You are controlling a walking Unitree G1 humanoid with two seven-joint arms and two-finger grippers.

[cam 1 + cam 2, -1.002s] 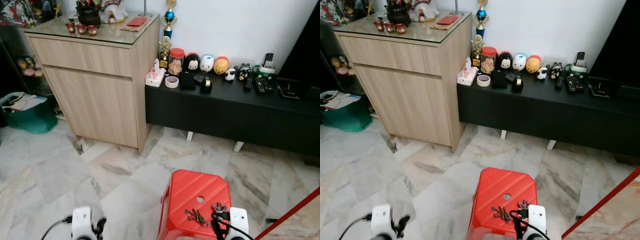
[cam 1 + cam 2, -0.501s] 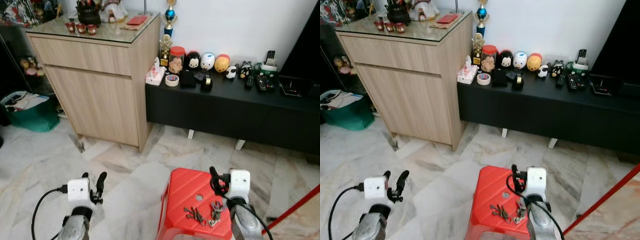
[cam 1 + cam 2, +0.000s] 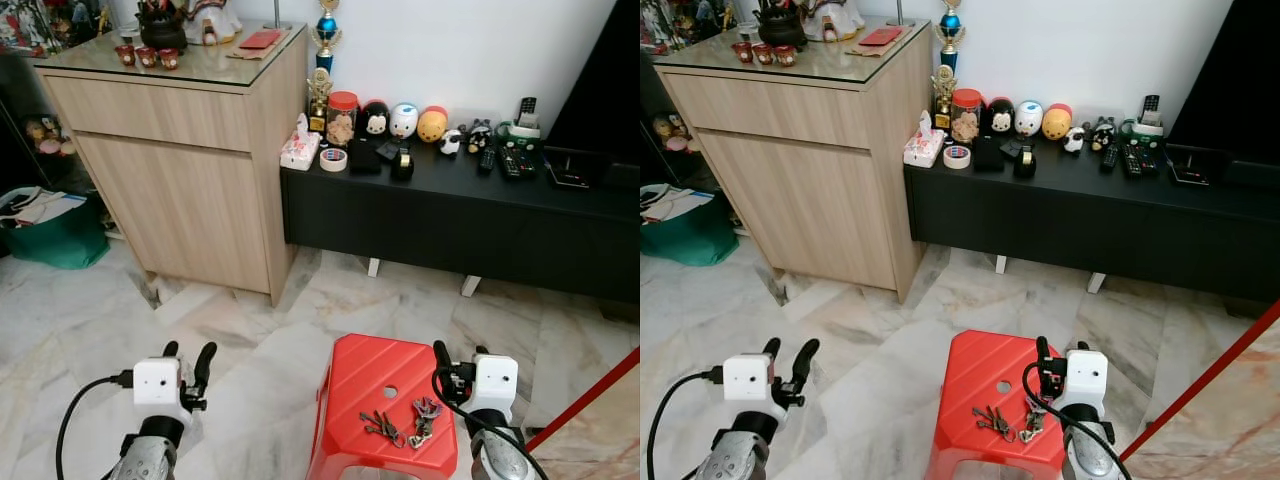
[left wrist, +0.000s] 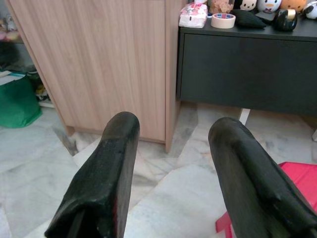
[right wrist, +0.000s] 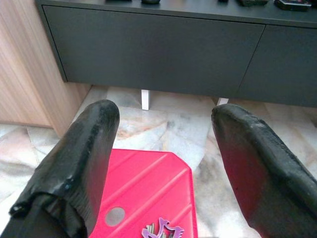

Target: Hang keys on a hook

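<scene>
Two bunches of keys lie on the red plastic stool (image 3: 372,377): a dark bunch (image 3: 380,427) and one with a purple tag (image 3: 424,415), whose tip is in the right wrist view (image 5: 161,230). My right gripper (image 3: 458,358) hovers open just to the right of the keys and above the stool's right edge, nothing between its fingers (image 5: 81,163). My left gripper (image 3: 188,353) is open and empty over the marble floor, left of the stool. Through its fingers (image 4: 106,173) I see the wooden cabinet (image 4: 99,59).
A tall wooden cabinet (image 3: 190,150) stands at the back left. Beside it a low black bench (image 3: 450,205) carries toys, a tape roll (image 3: 334,159) and remotes. A green bag (image 3: 45,225) sits far left. A red bar (image 3: 585,405) slants at the lower right.
Both arms have risen from the bottom edge into fuller view, and both grippers are open. The keys stay on the stool. The camera has shifted slightly.
</scene>
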